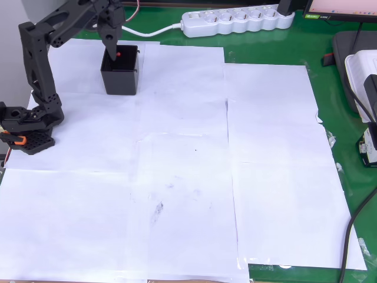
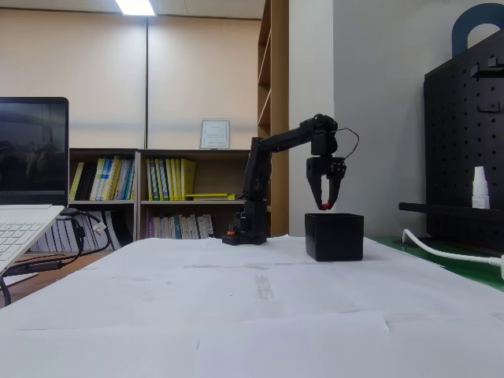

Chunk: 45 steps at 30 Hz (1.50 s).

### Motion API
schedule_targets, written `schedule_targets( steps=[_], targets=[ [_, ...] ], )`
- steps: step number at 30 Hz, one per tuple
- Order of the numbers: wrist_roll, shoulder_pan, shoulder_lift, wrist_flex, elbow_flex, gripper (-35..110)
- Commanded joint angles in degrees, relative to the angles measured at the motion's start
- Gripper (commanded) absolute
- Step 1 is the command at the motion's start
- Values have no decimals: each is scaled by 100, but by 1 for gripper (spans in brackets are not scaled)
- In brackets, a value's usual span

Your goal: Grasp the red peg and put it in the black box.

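1. Counter: paper-covered; black box stands near the arm base.
2. Gripper hangs just above the box opening, fingers clamped on the red peg.
3. Risk: peg sits near one wall; an off-centre release could bounce it off the rim.

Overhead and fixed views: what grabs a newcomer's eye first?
The black robot arm reaching over the small square black plastic box, at the top left of the white paper sheets in the overhead view. Its gripper hangs just above the box's opening, pinching the tiny dark red peg at its fingertips. Next, the white power strip on the green mat at the top edge.
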Motion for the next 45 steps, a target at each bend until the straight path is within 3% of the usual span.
schedule_targets(
  steps=[1,6,16,36,45],
  targets=[
    [-97,-62,-18,-114,79,0],
    [-88,-26,158,-237,123,0],
    [-149,-9,220,-141,35,25],
    [-193,35,132,105,387,28],
    [-949,457,-888,9,62,26]
  ],
)
